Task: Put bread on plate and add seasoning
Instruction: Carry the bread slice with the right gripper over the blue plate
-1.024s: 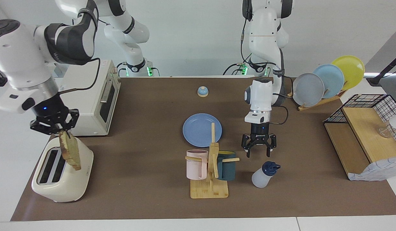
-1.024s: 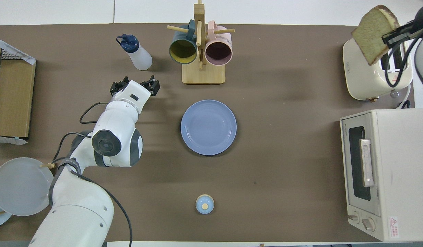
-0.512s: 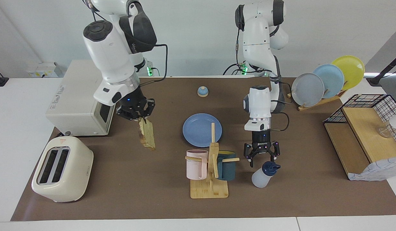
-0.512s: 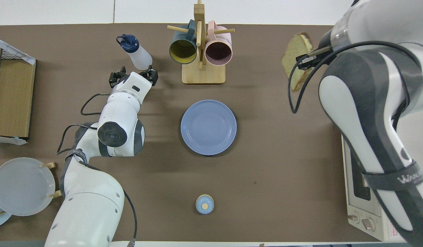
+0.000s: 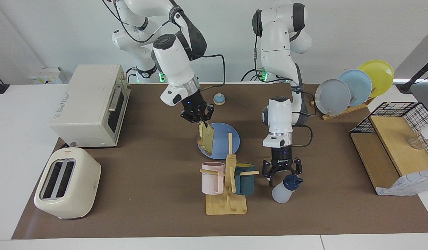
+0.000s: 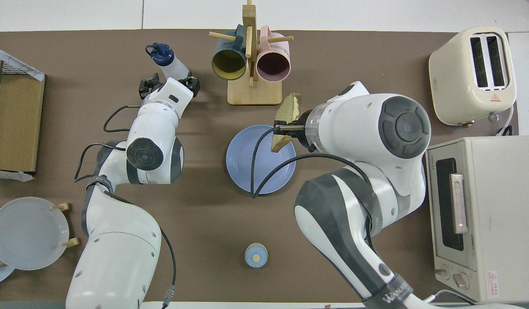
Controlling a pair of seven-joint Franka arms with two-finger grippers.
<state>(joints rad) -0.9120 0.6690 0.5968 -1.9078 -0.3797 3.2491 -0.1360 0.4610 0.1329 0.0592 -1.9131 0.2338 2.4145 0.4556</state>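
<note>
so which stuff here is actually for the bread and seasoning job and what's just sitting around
In the job: bread, plate, seasoning, right gripper, left gripper.
Just there: toaster, oven, mug rack, bell, plate rack.

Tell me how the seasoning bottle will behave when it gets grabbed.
The seasoning bottle stands upright on its fairly wide base, so a light nudge probably won't tip it. Its translucent plastic looks light and may flex. The open left gripper hovers beside its body.
</note>
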